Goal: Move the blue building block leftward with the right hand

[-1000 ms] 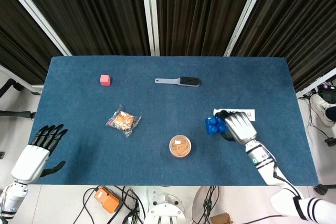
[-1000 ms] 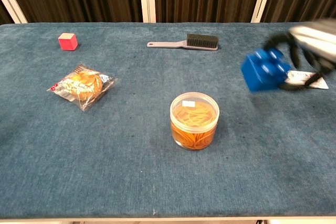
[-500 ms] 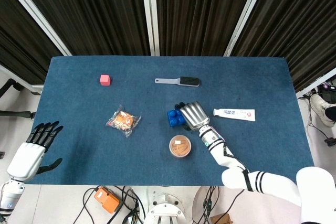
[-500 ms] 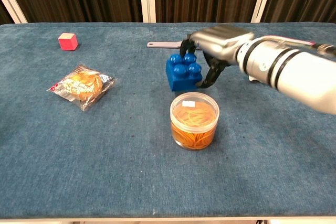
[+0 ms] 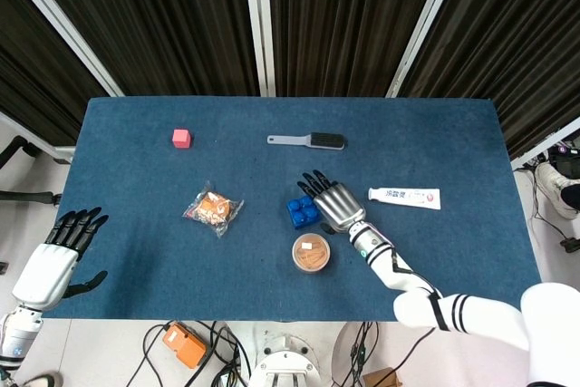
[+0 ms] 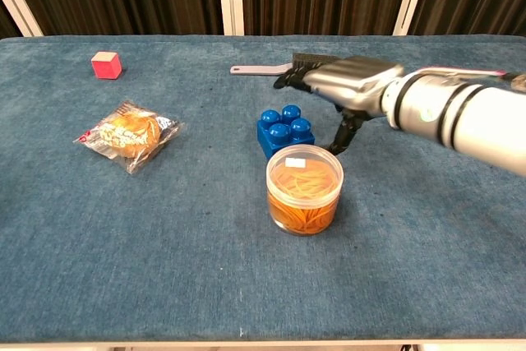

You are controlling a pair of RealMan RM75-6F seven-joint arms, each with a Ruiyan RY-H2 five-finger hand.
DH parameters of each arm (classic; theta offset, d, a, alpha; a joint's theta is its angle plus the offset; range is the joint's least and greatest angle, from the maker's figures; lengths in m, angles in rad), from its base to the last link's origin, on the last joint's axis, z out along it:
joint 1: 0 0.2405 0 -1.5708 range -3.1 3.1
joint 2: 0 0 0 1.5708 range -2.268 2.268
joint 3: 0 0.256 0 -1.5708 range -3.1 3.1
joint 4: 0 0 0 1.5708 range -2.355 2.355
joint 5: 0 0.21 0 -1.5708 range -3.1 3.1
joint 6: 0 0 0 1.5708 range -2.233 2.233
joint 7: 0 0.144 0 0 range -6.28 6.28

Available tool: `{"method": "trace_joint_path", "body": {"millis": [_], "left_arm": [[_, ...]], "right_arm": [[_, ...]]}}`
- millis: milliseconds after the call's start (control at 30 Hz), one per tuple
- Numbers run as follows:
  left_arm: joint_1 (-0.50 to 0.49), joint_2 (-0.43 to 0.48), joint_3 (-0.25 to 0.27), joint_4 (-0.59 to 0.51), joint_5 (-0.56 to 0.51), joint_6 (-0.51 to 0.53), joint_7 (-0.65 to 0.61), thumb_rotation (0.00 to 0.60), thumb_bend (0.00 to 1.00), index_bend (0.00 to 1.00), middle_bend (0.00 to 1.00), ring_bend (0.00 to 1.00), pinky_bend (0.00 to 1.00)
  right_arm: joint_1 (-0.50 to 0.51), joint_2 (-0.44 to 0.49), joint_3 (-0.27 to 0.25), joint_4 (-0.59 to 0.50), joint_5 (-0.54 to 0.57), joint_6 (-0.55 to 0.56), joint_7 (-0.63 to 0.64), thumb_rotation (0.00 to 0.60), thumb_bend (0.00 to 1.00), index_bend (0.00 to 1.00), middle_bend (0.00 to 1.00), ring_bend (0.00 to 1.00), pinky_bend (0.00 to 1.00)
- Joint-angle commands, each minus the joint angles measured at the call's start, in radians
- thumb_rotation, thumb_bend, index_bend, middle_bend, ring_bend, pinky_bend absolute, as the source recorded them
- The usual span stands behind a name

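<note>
The blue building block (image 5: 302, 213) (image 6: 283, 130) sits on the blue table near its middle, just behind the jar of rubber bands (image 5: 311, 253) (image 6: 304, 188). My right hand (image 5: 333, 202) (image 6: 345, 84) hovers right beside and slightly above the block with its fingers spread, holding nothing. My left hand (image 5: 62, 251) hangs open off the table's front left corner, seen only in the head view.
A grey brush (image 5: 308, 140) (image 6: 296, 65) lies behind the block. A toothpaste tube (image 5: 404, 198) lies to the right. A wrapped snack (image 5: 212, 209) (image 6: 127, 134) and a small red cube (image 5: 181, 138) (image 6: 106, 64) are on the left half.
My right hand carried the blue block leftward from the toothpaste tube, set it down behind the jar and let go; its fingers have spread apart. The left hand barely shifted.
</note>
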Motion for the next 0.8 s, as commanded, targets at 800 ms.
{"method": "trace_joint_path", "body": {"millis": [800], "left_arm": [[0.02,-0.013,-0.033,0.005,-0.05,0.037,-0.007,0.6,0.17,0.0,0.0,0.0,0.01]], "right_arm": [[-0.724,0.468,-0.358,-0.055,-0.469,0.83,0.479,0.6,0.36,0.0,0.0,0.0,0.0]]}}
